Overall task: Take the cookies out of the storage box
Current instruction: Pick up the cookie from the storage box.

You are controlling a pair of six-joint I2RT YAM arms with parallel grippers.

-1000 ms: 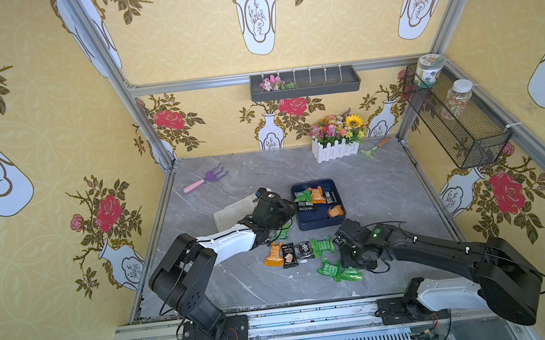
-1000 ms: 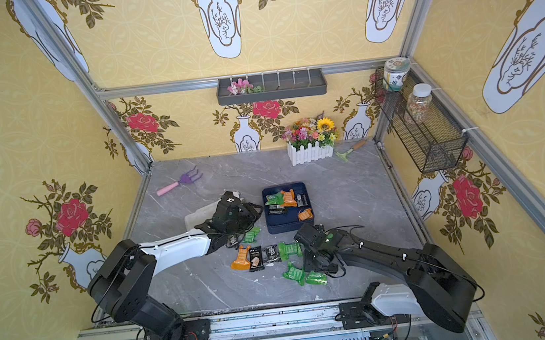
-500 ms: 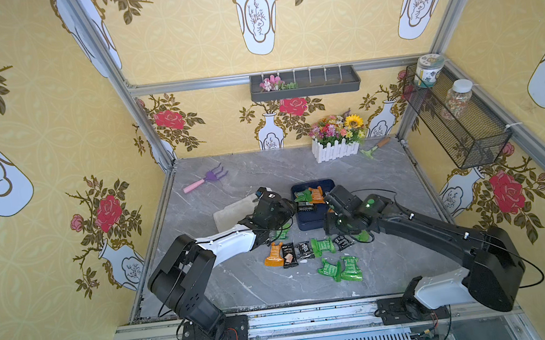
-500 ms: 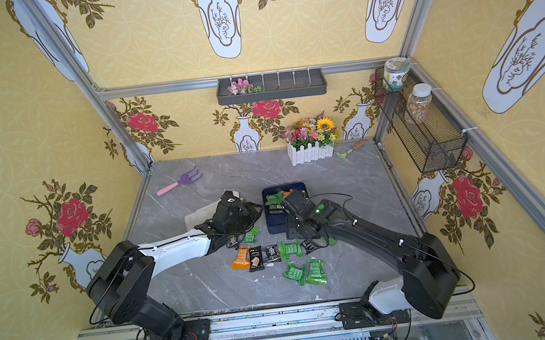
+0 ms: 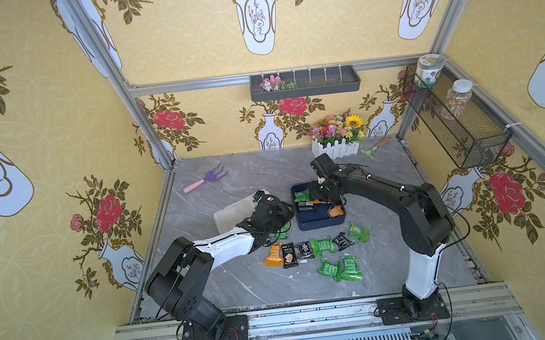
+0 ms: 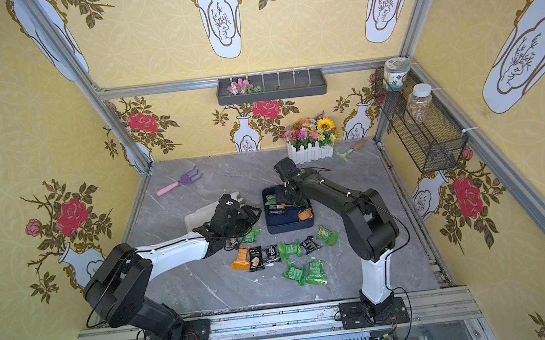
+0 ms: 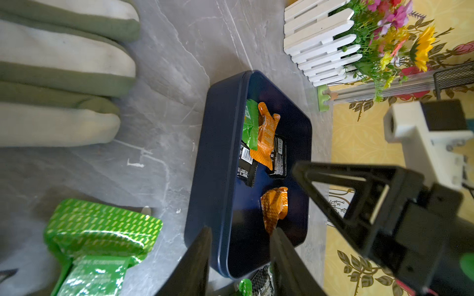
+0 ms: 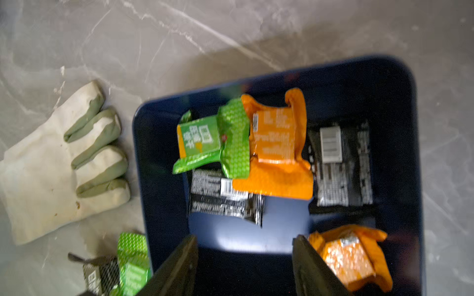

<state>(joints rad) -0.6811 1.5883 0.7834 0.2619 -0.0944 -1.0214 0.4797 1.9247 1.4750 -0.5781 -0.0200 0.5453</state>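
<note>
The dark blue storage box point(image 5: 321, 224) point(image 6: 291, 227) sits mid-table. Several cookies in green, orange and black wrappers point(image 8: 277, 148) point(image 7: 266, 135) lie inside it. More cookies point(image 5: 322, 246) point(image 6: 289, 249) are spread on the table in front of it. My right gripper point(image 8: 243, 256) point(image 5: 323, 193) hangs open over the box with only bare box floor between its fingers, and an orange cookie point(image 8: 351, 256) lies just beside one finger. My left gripper point(image 7: 241, 229) point(image 5: 287, 212) is open astride the box's left wall point(image 7: 213, 153), one finger outside and one inside.
A white and green glove point(image 5: 234, 212) point(image 8: 59, 164) lies left of the box, under my left arm. At the back are a purple hand rake point(image 5: 208, 179), a white fence planter with flowers point(image 5: 336, 147) and a green trowel point(image 5: 374, 148). A wire basket point(image 5: 459, 120) hangs on the right wall.
My right arm has swung from the loose cookies at the front back over the box, leaving more packets on the table. The left arm has not moved.
</note>
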